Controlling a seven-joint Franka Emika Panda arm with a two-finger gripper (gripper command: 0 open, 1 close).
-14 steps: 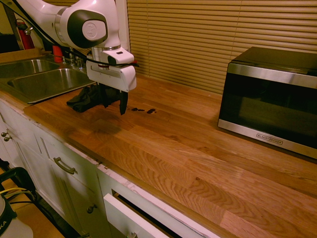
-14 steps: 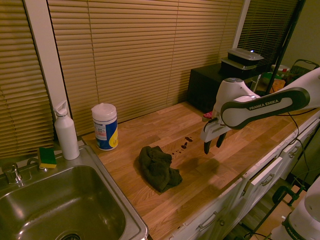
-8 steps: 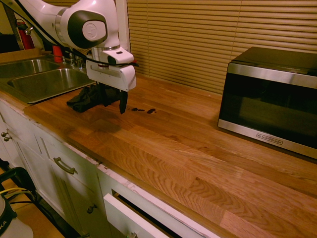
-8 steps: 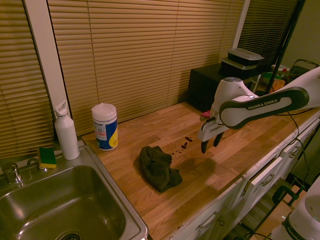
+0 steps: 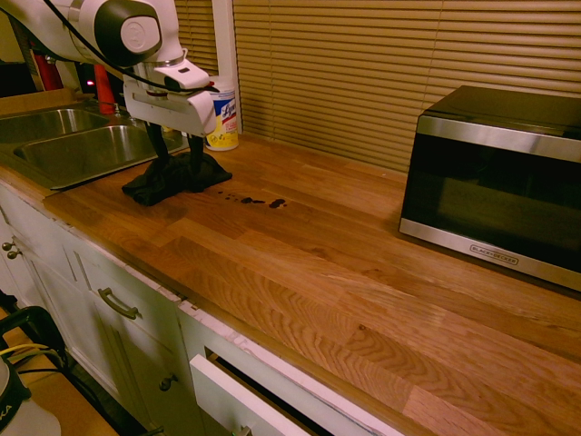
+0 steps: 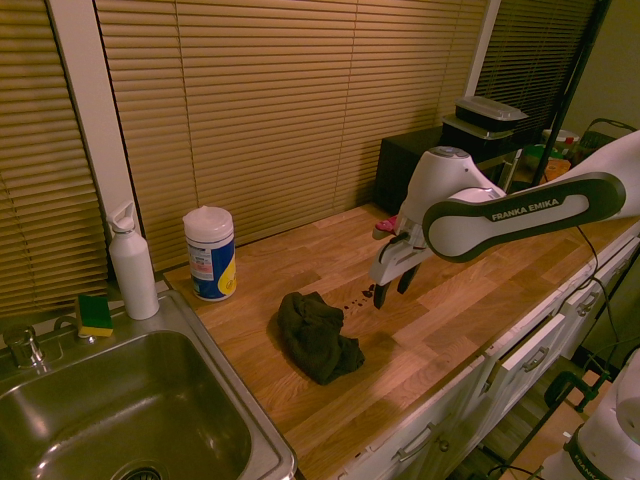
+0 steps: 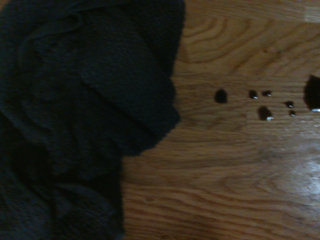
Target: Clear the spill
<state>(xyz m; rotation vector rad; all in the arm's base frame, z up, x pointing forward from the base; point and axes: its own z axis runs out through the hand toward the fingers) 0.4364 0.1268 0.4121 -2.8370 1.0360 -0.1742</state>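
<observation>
End effector: (image 5: 173, 153) fingers spread, gripping nothing, hanging above the surface beside the rag.
Change: since a second ago it has travelled from beside the spill toward the sink and now nears the rag; judged, a pick-up comes next, wiping not begun.
Rag: (image 5: 172, 179) dark, crumpled, flat on the surface, near the sink.
Spill: (image 5: 261, 202) row of small dark drops on the wood, just beside the rag, toward the microwave; untouched.
Surface: (image 5: 345, 272) bare wood from spill to microwave, wide wiping room.
Edges: sink (image 5: 86, 150) rim close behind rag; wipes tub (image 5: 221, 115) by the blinds; microwave (image 5: 495, 182) well apart.
</observation>
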